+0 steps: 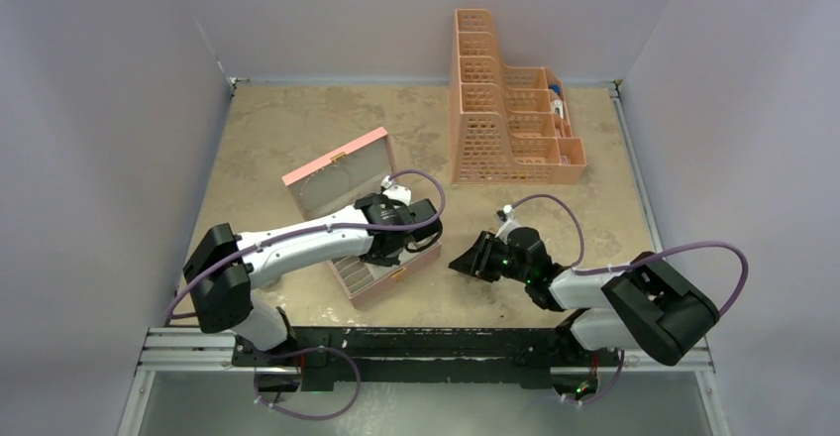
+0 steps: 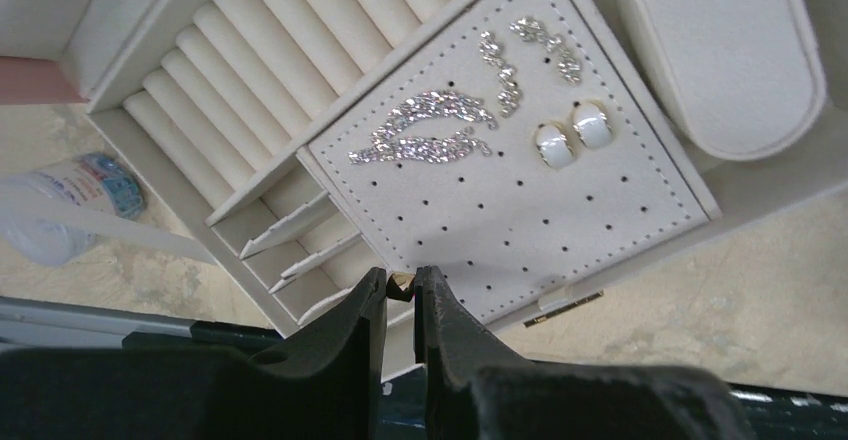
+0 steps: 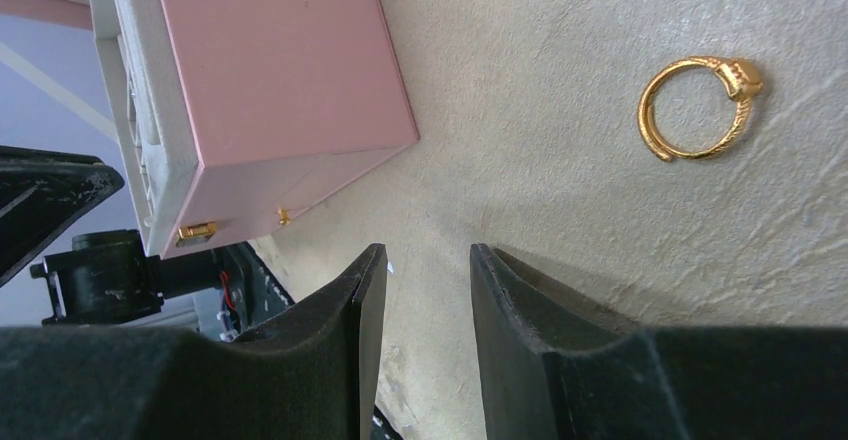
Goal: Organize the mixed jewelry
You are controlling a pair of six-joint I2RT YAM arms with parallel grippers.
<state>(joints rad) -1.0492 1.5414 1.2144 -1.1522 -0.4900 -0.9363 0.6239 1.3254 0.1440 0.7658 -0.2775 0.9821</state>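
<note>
The pink jewelry box (image 1: 337,173) lies open on the table. My left gripper (image 2: 402,272) hangs over its white perforated earring panel (image 2: 560,220), shut on a tiny gold piece (image 2: 402,286). Pinned to the panel are two silvery leaf-shaped pieces (image 2: 425,130), a silvery drop pair (image 2: 522,52) and two white, gold-rimmed studs (image 2: 572,135). A gold ring (image 3: 697,108) lies on the bare tabletop, ahead and right of my right gripper (image 3: 428,252). That gripper is open and holds nothing, low over the table beside the box (image 3: 280,70).
Ring rolls (image 2: 290,20) and narrow divider slots (image 2: 300,235) fill the tray beside the panel, and an oval cushion (image 2: 725,50) sits on its other side. A tall orange mesh organizer (image 1: 510,109) stands at the back right. A clear printed container (image 2: 70,195) lies left of the box.
</note>
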